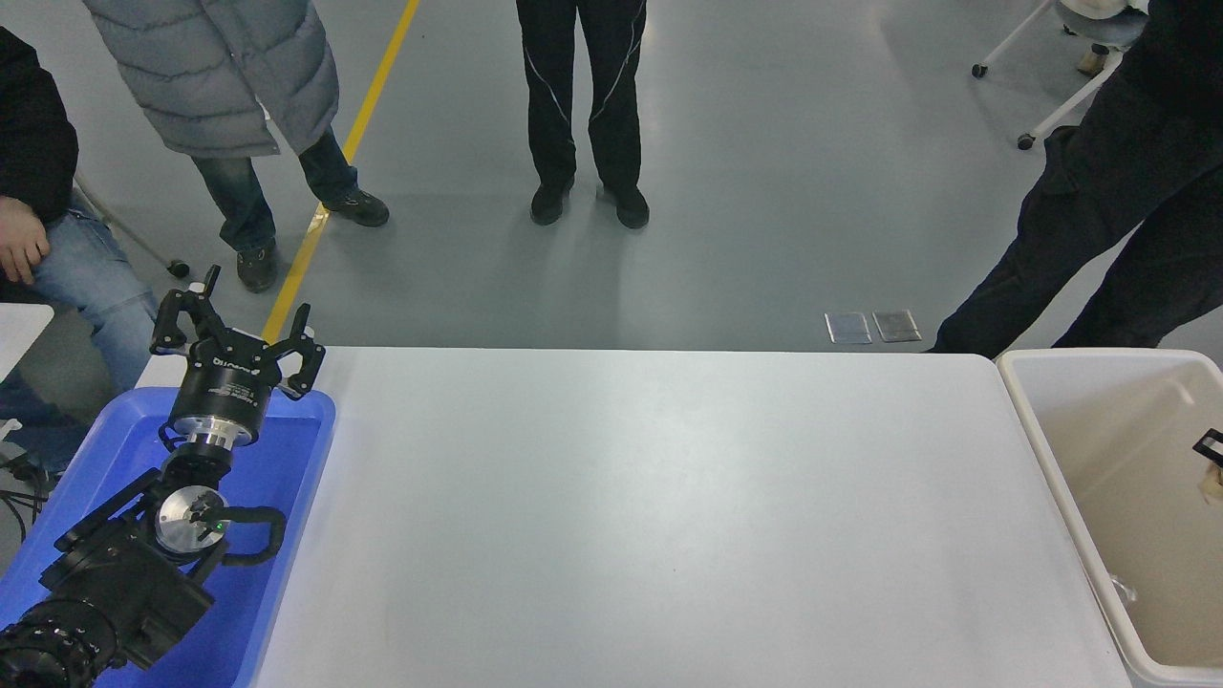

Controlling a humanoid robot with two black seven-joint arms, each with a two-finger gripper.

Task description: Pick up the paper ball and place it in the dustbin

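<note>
At the picture's right edge a small black tip of the right gripper (1210, 445) is showing over the dustbin (1037, 435), with a scrap of tan just below it that may be the paper ball (1214, 483); too little is in view to tell whether the claw is clenched or released, or whether it is touching that scrap. The left gripper (236, 324) is sitting parked at the lower left with its fingers (170, 320) spread apart and gripping nothing, hanging over the far end of the blue tray (287, 478), whose inside is showing only bare blue plastic around the arm. The white table (650, 516) is lying between the two containers, the tray along its left side and the off-white bin standing against its right end, its deep beige walls catching the light. Beyond the far edge a grey floor is stretching away, crossed by a yellow line (344, 158). Three people are standing there: one in a grey padded coat (215, 72), one in black trousers (580, 96), and one in dark clothes (1118, 201) near the bin. A fourth person in jeans (81, 272) is sitting at the left.
</note>
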